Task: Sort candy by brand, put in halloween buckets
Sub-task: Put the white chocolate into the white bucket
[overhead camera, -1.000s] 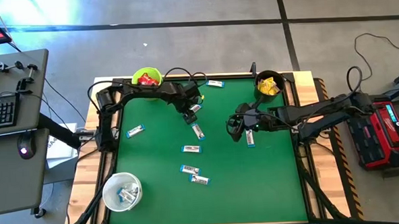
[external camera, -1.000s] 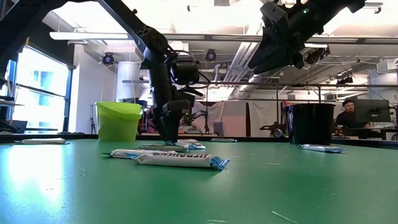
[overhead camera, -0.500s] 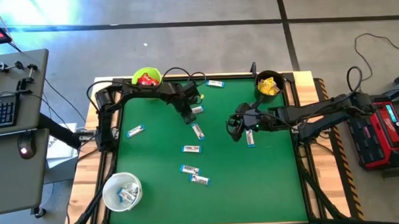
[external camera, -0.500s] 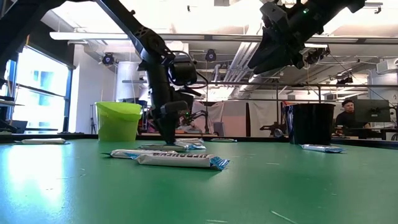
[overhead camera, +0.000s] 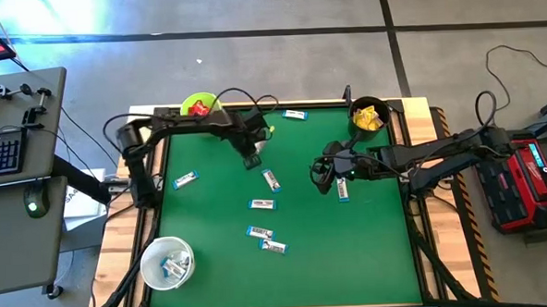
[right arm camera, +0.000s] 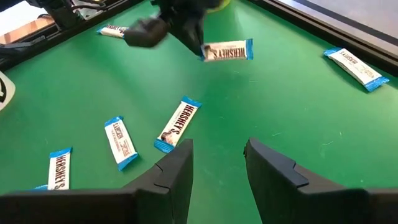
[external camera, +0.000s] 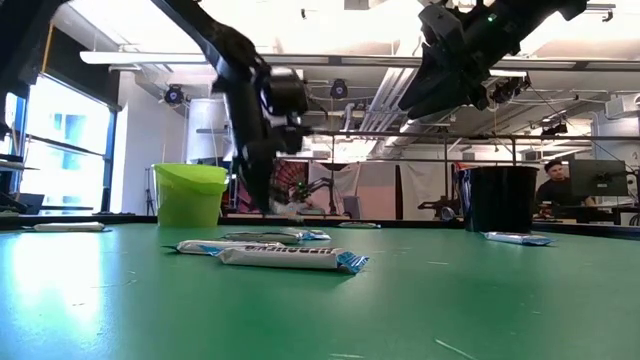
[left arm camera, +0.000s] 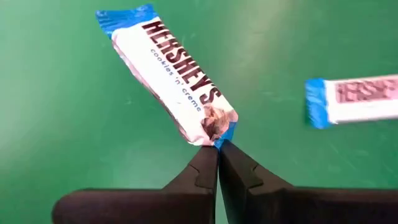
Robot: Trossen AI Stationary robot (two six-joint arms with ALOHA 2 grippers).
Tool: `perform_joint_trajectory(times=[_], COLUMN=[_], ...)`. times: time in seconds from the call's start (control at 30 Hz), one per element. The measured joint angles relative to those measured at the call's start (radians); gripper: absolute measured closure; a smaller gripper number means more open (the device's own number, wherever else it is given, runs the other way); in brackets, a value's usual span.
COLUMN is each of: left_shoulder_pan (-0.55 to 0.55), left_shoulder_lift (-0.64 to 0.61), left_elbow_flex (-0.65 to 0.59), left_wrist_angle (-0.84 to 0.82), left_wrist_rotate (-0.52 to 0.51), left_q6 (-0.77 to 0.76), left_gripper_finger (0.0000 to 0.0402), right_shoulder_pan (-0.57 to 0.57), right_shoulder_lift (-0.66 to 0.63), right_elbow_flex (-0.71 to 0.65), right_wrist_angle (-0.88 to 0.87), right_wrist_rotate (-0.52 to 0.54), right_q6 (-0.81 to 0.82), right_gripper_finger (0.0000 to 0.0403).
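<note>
left gripper (left arm camera: pixel 217 144) pinched together on the tip of a white-and-blue bar (left arm camera: pixel 168 81), lifted clear of the green table (overhead camera: pixel 370 251), near the far edge beside the lime green bucket (overhead camera: pixel 200 107) at the far left corner, red packets inside. right gripper (right arm camera: pixel 217 155) hovers mid-table with fingers apart, nothing between them. black bucket (overhead camera: pixel 369 115) at the far right corner holds yellow packets. white bucket (overhead camera: pixel 167 262) at the near left corner seems to hold bars, hard to read. seven more loose bars (overhead camera: pixel 263 204) are scattered over the table, one by the far edge, one toward the left edge, the rest around the middle.
</note>
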Motion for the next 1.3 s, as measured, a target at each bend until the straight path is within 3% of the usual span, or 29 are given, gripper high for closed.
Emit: perform_joint_trajectory(times=[0.23,0.47,0.87,1.07,1.3], left_shoulder_pan=[-0.065,-0.182,-0.537,-0.782,-1.055], left_shoulder_lift=[-0.178,-0.35,-0.532,-0.595,-0.626], left_elbow_flex=[0.001,0.001,0.002,0.002,0.002], left_wrist_angle=[-0.091,-0.212,-0.555,-0.609,-0.69], left_wrist_rotate=[0.042,0.078,0.076,0.118,0.151], left_q6=[0.08,-0.005,-0.528,-0.781,-1.011], left_gripper_finger=[0.0401,0.0401,0.0401,0.0401,0.0401], right_shoulder_pan=[0.0,-0.03,-0.066,-0.066,-0.063], right_shoulder_lift=[0.0,0.0,0.0,0.0,0.0], right_elbow_flex=[0.0,0.0,0.0,0.0,0.0], right_wrist_angle=[0.0,0.0,0.0,0.003,0.01], right_wrist_rotate=[0.0,-0.013,-0.088,-0.089,-0.087], right_q6=[-0.057,-0.081,-0.121,-0.128,-0.02], right_gripper_finger=[0.0269,0.0269,0.0269,0.0269,0.0269])
